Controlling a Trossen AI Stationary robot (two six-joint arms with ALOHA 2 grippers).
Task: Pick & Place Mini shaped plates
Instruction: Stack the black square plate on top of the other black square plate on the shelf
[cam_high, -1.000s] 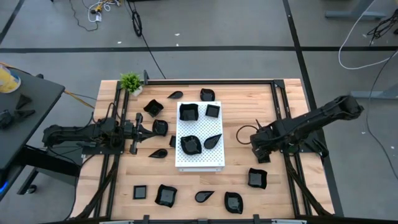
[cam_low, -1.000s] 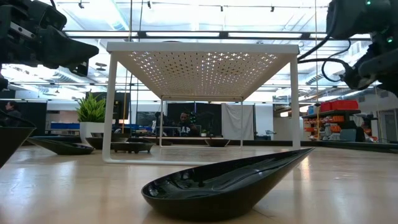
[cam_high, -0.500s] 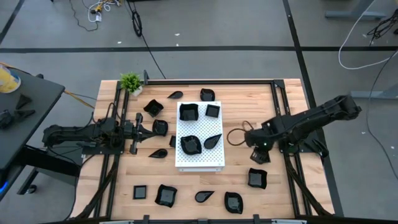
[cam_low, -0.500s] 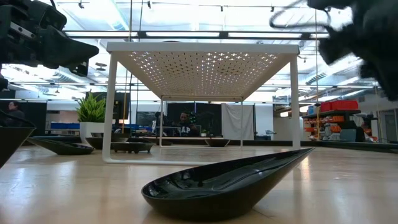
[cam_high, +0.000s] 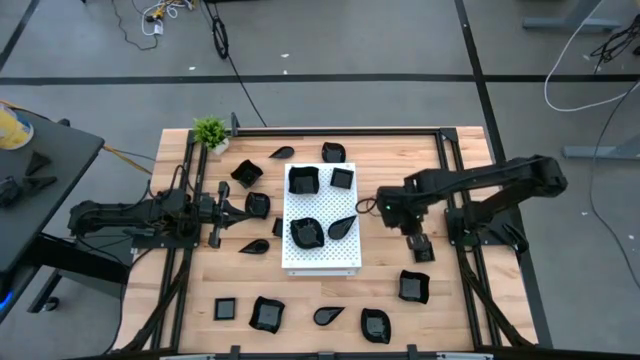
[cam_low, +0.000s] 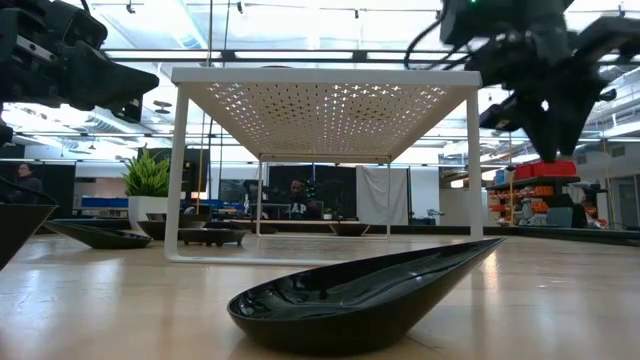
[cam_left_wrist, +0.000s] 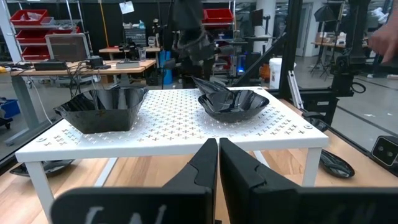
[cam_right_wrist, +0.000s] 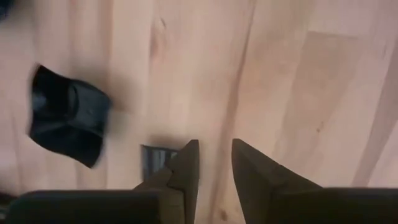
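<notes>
**Four dishes up on the board, about a dozen left on the surface**

From the high view I judge the job roughly a quarter done. The white perforated board (cam_high: 321, 254) carries four mini shaped plates (cam_high: 307, 231): two squarish ones at its far end, a wavy-edged one and a teardrop nearer me. The rest lie scattered on the wooden surface (cam_high: 400, 160) all around the board: a cluster beside my left arm, a row along the near edge, two on the right side.

The dishes are small, glossy black and shallow, and their rims catch the ceiling lights in the low view.

My right end effector (cam_high: 413, 240) hangs above a small square dish to the right of the board, fingers partly apart and holding nothing. My left end effector (cam_high: 236, 208) waits closed and empty, level with the board's left edge.
</notes>
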